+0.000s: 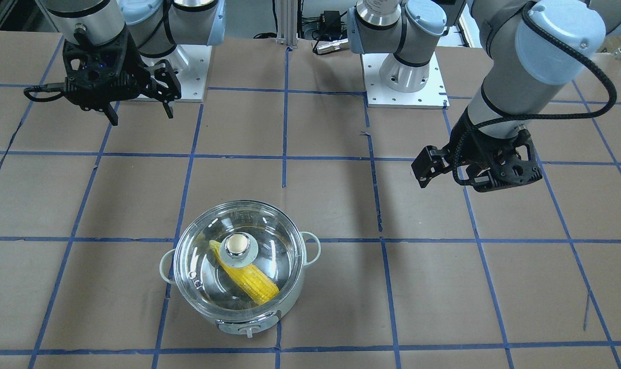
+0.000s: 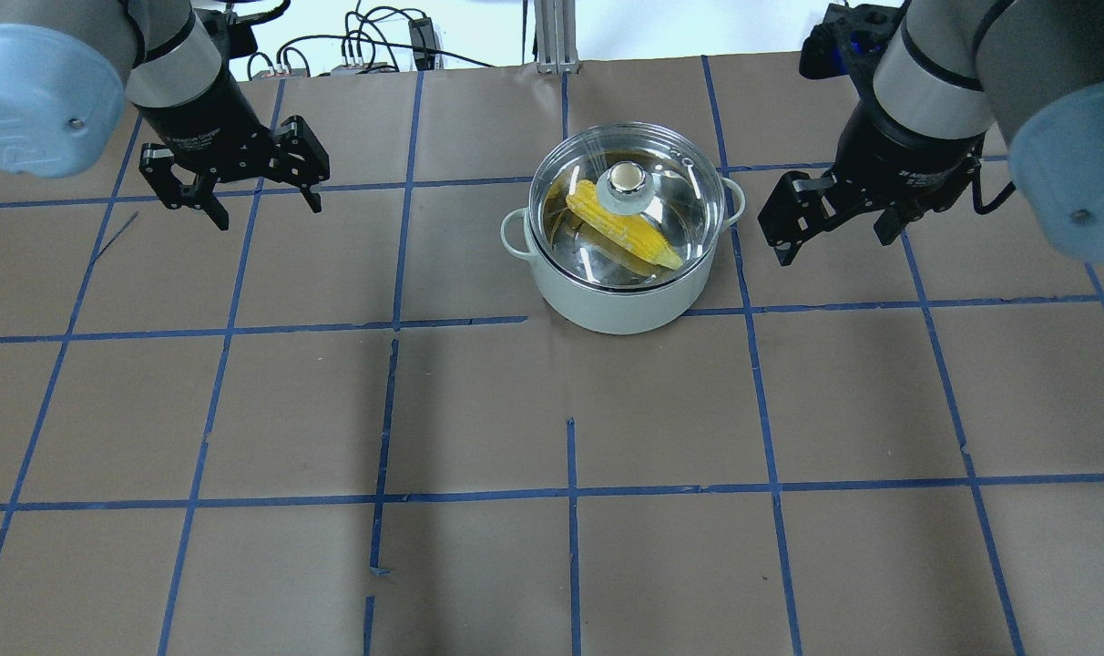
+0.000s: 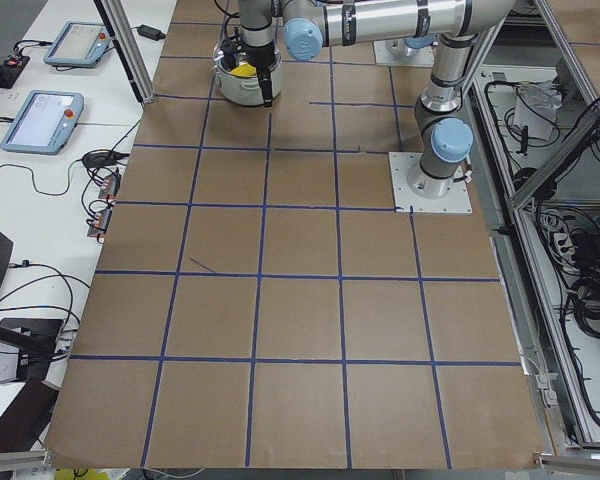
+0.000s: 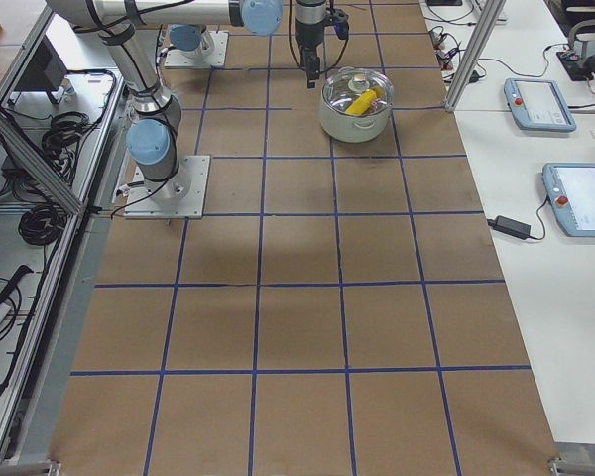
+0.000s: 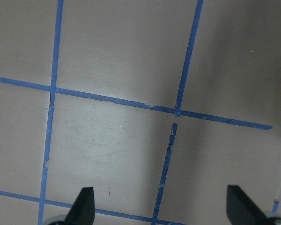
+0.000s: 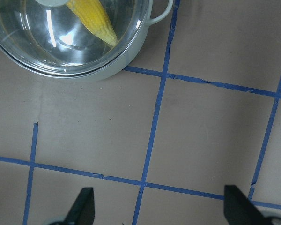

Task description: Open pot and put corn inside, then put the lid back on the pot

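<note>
Brown paper ruled into squares by blue tape covers the table (image 2: 479, 565). Seen from overhead, the pot (image 2: 607, 310) stands toward 12 o'clock from the table's middle. The glass lid (image 2: 689, 200) is seated level on its rim, knob (image 2: 627, 179) upward. Through the glass, the corn cob (image 2: 638, 241) lies inside the pot, slanting from 10 o'clock to 4 o'clock beneath the knob. That slant probably lets its full length fit under the closed lid.

The left gripper (image 2: 268, 210) hangs at 9 o'clock of the pot, well apart from it. The right gripper (image 2: 833, 244) hangs at 3 o'clock, near the side handle (image 2: 734, 202) without touching. Both have their fingers spread with only bare paper between them. Judging by this, every step looks finished, so neither has anything left to grip.
</note>
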Robot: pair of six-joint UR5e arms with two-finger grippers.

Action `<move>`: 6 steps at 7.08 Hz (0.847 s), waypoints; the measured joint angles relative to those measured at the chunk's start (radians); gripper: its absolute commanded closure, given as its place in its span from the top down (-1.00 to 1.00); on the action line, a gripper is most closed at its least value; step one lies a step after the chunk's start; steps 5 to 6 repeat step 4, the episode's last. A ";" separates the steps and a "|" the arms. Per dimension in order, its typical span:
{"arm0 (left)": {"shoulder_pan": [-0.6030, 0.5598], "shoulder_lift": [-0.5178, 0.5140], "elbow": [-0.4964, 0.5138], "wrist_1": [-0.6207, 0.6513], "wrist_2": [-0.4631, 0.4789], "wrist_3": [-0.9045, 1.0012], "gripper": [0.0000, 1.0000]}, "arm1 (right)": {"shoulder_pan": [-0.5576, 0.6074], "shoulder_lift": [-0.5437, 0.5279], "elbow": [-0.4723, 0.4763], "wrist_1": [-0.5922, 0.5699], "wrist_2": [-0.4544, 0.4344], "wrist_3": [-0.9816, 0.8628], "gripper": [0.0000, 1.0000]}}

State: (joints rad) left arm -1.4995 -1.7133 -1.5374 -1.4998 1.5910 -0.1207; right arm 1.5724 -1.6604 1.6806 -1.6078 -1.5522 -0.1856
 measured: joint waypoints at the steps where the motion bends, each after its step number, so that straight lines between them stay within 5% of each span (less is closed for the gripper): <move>1: -0.001 0.001 0.000 0.001 0.001 0.000 1.00 | 0.000 -0.002 0.001 -0.004 -0.001 0.001 0.96; 6: -0.003 -0.005 0.002 0.003 0.002 0.001 1.00 | 0.001 -0.002 -0.005 -0.004 -0.001 0.003 0.96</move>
